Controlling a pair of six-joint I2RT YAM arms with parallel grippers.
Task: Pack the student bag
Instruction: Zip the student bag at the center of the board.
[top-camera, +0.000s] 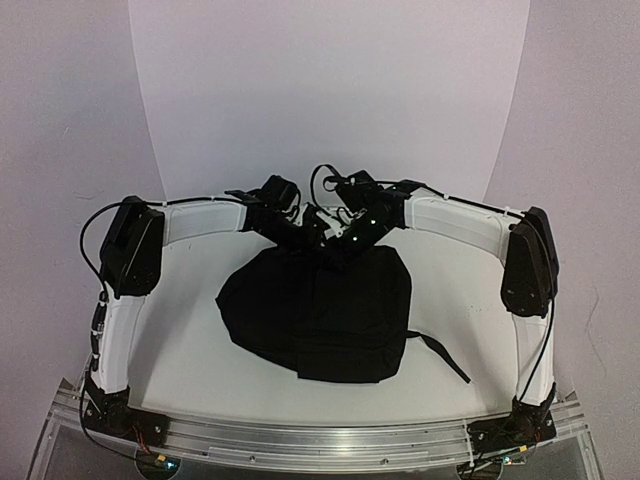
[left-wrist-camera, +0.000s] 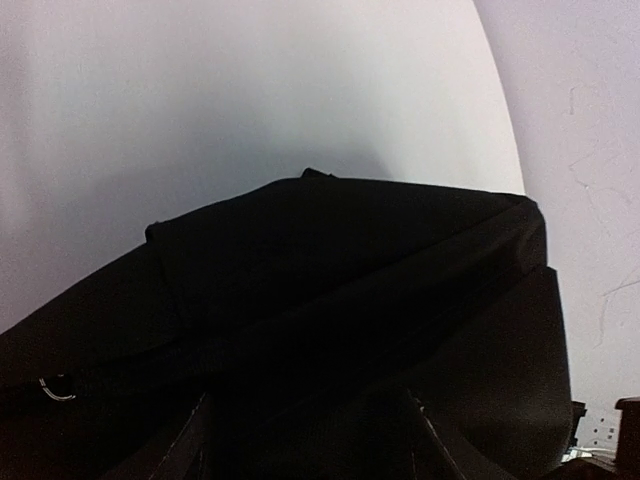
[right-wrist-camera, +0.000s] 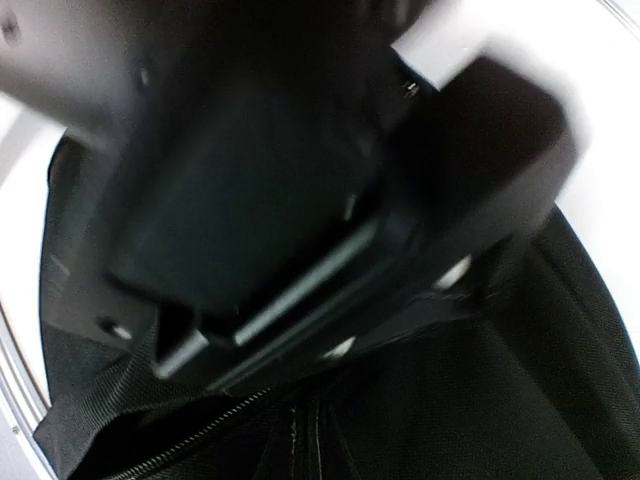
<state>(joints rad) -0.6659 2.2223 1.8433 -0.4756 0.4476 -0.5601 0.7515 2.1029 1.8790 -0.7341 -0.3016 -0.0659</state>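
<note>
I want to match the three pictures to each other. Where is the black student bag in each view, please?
Top external: the student bag lies in the centre, on the white sheet.
Left wrist: it fills the lower half.
Right wrist: it lies along the bottom and right, partly behind a blurred dark robot part.
Shared landmark: the white sheet around the bag.

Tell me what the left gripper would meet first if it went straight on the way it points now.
Probably the large black soft fabric backpack: it fills the view just ahead of the left gripper, though depth is unclear.
</note>
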